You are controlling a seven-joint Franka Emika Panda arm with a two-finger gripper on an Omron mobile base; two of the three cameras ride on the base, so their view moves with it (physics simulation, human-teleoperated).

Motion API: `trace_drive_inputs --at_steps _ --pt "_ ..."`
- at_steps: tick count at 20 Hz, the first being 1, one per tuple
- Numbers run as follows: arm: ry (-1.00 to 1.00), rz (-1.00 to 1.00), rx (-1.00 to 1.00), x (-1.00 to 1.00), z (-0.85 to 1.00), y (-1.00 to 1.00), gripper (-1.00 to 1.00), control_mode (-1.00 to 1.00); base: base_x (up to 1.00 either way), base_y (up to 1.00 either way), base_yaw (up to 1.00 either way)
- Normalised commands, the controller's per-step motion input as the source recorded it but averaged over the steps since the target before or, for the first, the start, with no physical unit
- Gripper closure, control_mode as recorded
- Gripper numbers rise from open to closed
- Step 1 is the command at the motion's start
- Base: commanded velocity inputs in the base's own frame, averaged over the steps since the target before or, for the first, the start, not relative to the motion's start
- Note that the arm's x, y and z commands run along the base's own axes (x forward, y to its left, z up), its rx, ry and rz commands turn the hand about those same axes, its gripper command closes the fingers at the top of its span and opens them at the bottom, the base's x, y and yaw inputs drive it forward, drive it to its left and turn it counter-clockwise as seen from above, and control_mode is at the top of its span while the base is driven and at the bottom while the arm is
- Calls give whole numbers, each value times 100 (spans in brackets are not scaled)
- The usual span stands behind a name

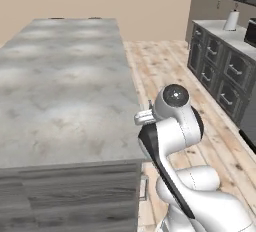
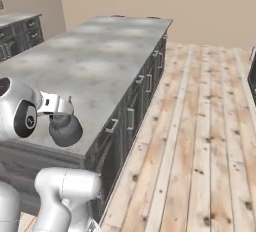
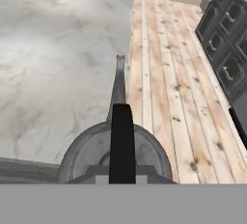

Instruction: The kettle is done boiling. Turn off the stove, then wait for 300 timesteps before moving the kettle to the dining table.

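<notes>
Over at the near corner of the dining table [image 1: 60,101], from the left base view, the white arm is folding up beside the marble surface, and past it the dark wall cabinets [image 1: 220,71] are running along the plank floor [image 1: 165,71]. No stove is in sight here, so I'm judging the carrying leg to be well underway.

Switching to the right base view, the kettle [image 2: 65,130] is hanging in the air under the hand, right over the table's near edge and not yet resting on it. The long slab is stretching away with its dark drawer fronts [image 2: 135,111] facing the floor.

Looking along the hand now, the kettle's round dark lid [image 3: 91,153] is sitting directly below, its black handle [image 3: 121,141] running up the middle, and the fingers [image 3: 121,177] are pinching that handle tight. What's left, by my reckoning, is lowering it onto the marble and letting go.
</notes>
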Motion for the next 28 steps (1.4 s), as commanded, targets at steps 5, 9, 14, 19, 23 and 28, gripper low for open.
trace_drive_inputs --at_steps 5,9,14,19,23,28 --pt "0 0 0 0 0 0 100 100 28 -86 11" --pt "0 0 0 0 0 0 100 100 32 -86 9" --pt "0 0 0 0 0 0 100 100 56 -74 12" --pt "0 0 0 0 0 0 100 100 67 -57 15" --pt "0 0 0 0 0 0 100 100 71 -52 15" --pt "0 0 0 0 0 0 100 100 78 -51 16"
